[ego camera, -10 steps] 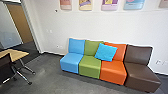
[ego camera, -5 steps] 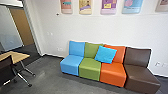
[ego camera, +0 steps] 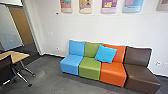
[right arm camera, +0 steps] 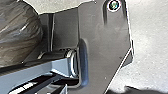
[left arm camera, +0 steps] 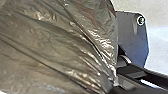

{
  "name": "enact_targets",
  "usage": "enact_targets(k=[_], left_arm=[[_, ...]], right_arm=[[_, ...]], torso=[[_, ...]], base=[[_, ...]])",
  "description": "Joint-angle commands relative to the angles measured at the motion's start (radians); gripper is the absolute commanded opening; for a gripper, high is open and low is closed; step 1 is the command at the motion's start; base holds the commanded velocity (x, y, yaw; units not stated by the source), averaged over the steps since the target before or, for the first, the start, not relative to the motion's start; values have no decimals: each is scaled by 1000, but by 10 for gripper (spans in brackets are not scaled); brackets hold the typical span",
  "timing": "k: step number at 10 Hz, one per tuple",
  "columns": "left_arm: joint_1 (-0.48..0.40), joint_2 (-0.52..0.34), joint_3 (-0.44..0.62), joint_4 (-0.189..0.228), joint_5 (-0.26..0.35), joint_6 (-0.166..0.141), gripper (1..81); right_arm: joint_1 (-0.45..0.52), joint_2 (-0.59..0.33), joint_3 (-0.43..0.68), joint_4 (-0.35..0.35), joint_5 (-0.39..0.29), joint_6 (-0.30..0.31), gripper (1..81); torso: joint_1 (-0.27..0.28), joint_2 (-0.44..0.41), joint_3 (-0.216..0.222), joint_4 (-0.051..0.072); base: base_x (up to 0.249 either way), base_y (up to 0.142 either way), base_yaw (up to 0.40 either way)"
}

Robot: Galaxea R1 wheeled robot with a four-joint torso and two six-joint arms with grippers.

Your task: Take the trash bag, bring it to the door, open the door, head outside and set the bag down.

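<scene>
head view, clock directions from its centre: black chair (ego camera: 5,71) at 8 o'clock; table (ego camera: 17,57) at 9 o'clock; brown door (ego camera: 22,27) at 10 o'clock. wall posters (ego camera: 85,7) run from 11 to 2 o'clock; their printing is too small to read. from 7 to 4 o'clock: blue seat (ego camera: 71,65), green seat (ego camera: 89,68), orange seat (ego camera: 113,75), brown seat (ego camera: 141,76), side by side. blue cushion (ego camera: 106,53) leans across the green and orange backrests.

left wrist view: trash bag (left arm camera: 55,45) lies beside the robot's plate (left arm camera: 133,37); pleats converge toward the jointed bar (left arm camera: 147,77). long axis: cannot be determined. left jaws: state and contact cannot be determined.

right wrist view: the bag's rounded side is beside the plate. right jaws: state cannot be determined.
</scene>
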Motion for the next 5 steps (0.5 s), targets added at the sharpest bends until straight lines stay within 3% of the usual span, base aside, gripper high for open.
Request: enact_targets(k=[1,4,5], left_arm=[[-63,10,0,5,71,6,10],[-63,5,0,5,70,6,10],[-63,5,-1,5,68,6,10]], right_arm=[[47,9,-12,-7,-57,-3,811],[45,17,-17,-7,-57,-6,811],[45,18,-17,-7,-57,-8,811]], torso=[[0,0,69,0],[0,0,141,0],[-1,0,90,0]], base=[[0,0,0],[0,0,0],[0,0,0]])
